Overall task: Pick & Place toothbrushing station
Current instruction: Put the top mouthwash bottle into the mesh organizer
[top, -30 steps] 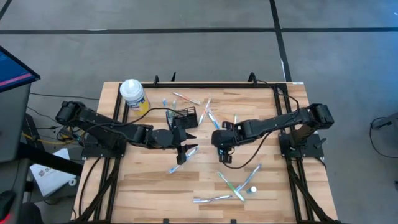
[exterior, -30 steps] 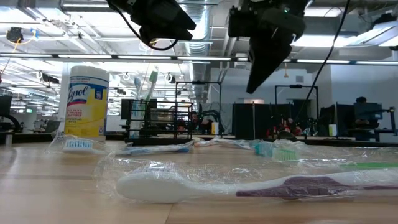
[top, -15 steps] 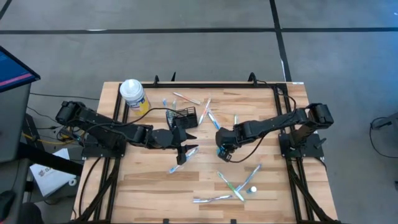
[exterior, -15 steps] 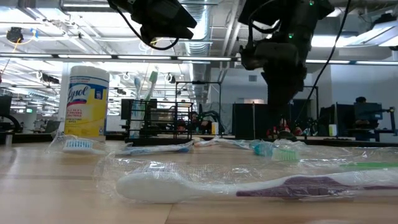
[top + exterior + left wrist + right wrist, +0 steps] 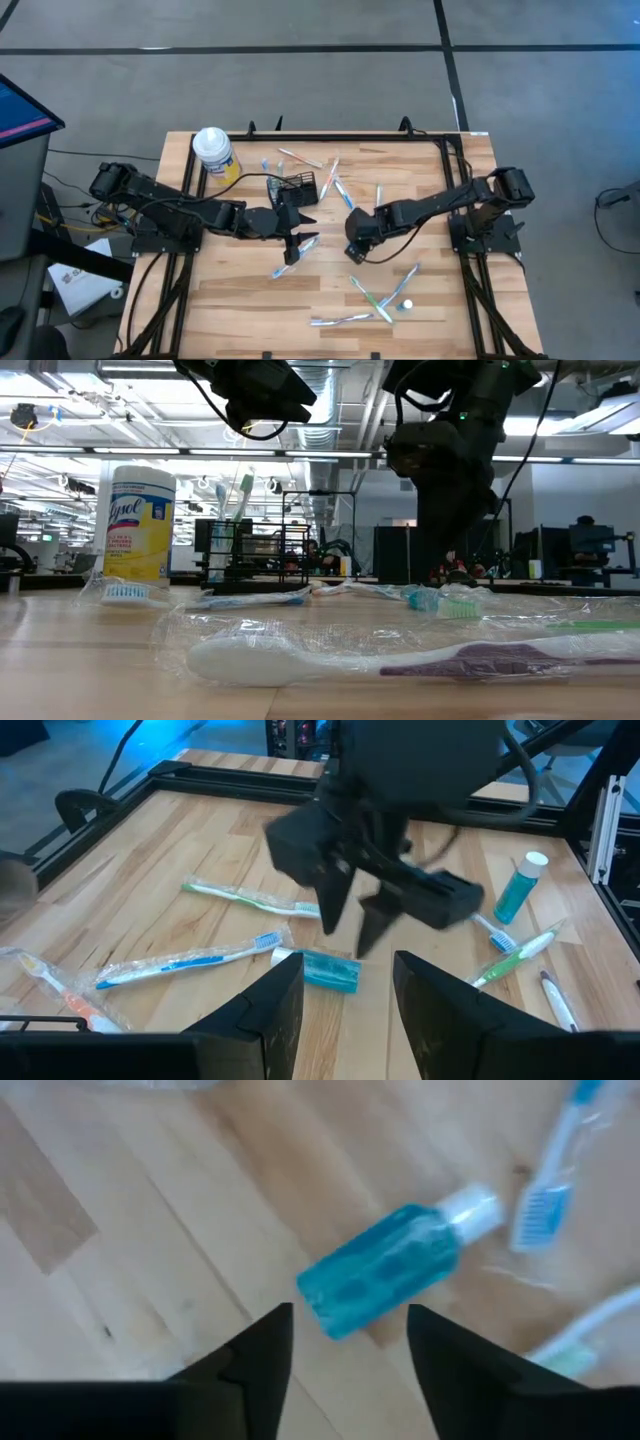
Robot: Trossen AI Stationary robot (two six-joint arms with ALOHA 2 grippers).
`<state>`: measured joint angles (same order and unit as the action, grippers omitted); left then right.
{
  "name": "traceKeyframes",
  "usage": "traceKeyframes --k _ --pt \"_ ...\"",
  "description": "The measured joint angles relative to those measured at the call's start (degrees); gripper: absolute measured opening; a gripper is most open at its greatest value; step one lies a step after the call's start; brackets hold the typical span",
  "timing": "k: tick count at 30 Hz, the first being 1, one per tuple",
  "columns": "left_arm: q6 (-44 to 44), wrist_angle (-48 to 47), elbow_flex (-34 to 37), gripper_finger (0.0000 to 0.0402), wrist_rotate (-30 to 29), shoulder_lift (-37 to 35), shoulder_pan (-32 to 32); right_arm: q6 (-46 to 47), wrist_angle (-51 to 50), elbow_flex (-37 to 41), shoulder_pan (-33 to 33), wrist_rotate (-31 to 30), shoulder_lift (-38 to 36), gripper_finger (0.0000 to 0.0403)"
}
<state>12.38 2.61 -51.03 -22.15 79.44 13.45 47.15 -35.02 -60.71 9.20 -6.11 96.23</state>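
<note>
From above we see the toothbrushing station, a black wire-mesh caddy, standing on the table left of centre toward the far side, just beside the left gripper. Its long axis looks to run left to right, though we cannot be sure. In the low view the caddy stands upright with toothbrushes rising from it, beside the yellow canister to its left.

The right wrist view shows the small blue bottle lying on its side on the wood, white cap away from the camera, straight ahead of the right gripper, whose fingers stand parted. The left wrist view shows that same bottle and the right arm's gripper pointing down just above it, fingers spread.

The left gripper hovers over the table with its jaws apart, holding nothing. The right arm reaches in from the right, its wrist bent down near the table's centre.
</note>
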Motion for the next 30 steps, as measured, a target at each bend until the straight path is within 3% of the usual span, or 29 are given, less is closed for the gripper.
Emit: traceKeyframes --k 9,30 --pt "-0.09 0.16 0.0 0.015 -0.07 -0.02 -0.02 1.98 2.17 -0.09 0.81 -0.05 6.85 0.0243" --pt "-0.09 0.17 0.0 0.015 -0.09 -0.04 -0.02 5.45 8.37 -0.06 0.71 -2.3 8.13 0.0244"
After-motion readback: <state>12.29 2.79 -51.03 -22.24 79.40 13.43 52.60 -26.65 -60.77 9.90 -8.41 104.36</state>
